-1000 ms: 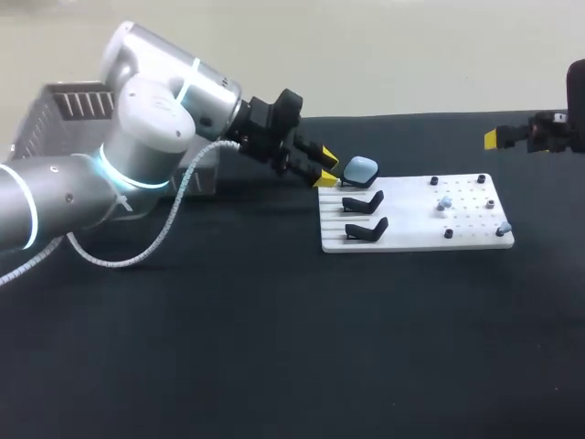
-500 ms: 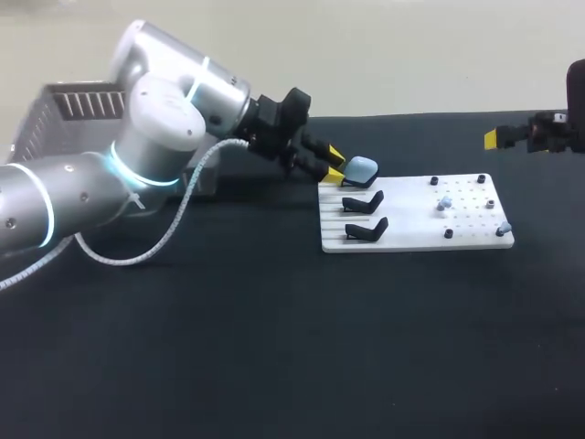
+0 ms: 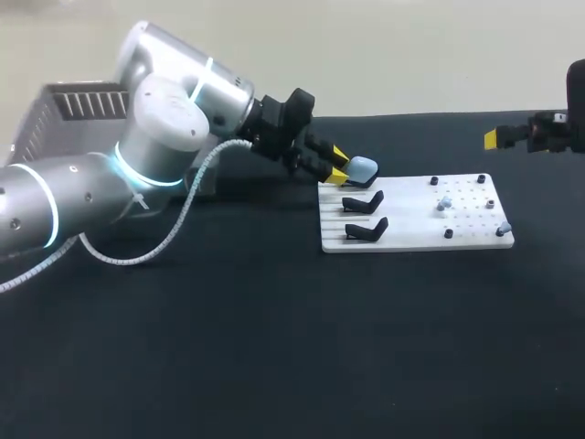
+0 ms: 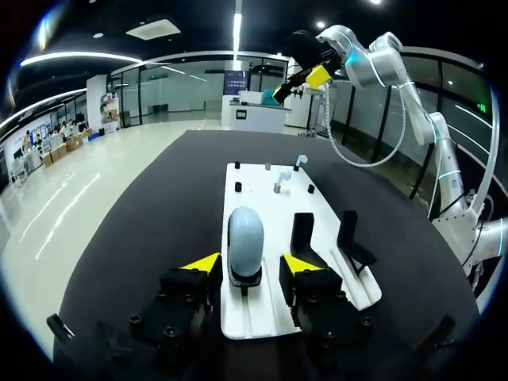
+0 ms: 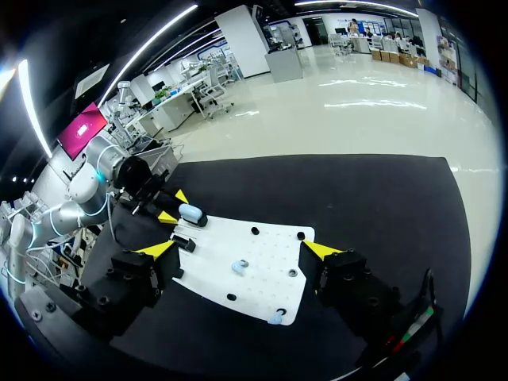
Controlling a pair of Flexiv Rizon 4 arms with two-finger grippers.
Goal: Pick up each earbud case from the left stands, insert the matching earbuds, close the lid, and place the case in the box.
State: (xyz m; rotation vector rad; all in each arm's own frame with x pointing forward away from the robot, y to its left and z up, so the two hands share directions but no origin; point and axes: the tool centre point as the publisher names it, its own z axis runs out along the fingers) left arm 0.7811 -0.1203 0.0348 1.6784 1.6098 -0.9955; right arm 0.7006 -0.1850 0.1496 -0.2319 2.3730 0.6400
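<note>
The left pincer (image 3: pixel 340 165) (image 4: pixel 251 266) is open. Its two yellow tips straddle the pale blue earbud case (image 3: pixel 362 168) (image 4: pixel 244 242), one on each side. A narrow gap shows between each tip and the case, so the pincer has hold of nothing. The case sits on the rearmost stand (image 3: pixel 355 185) of a white board (image 3: pixel 411 240) (image 4: pixel 254 182), at the board corner closest to the desk's far edge and left side. Just in front of it, in the same row, are two empty black stands (image 3: pixel 364 201) (image 3: pixel 367 229). On the board's other half, among small black pegs, lie two pale earbuds, one near the middle (image 3: pixel 444 203) and one at the front right corner (image 3: pixel 504 229). The board rests on the black desk (image 3: pixel 274 347), right of its middle and toward the far edge. The right pincer (image 3: pixel 498 138) (image 5: pixel 238 250) hangs over the desk's right edge, spread wide and holding nothing, well apart from the board. A grey slatted box (image 3: pixel 64 110) stands at the far left corner, behind the left arm.
</note>
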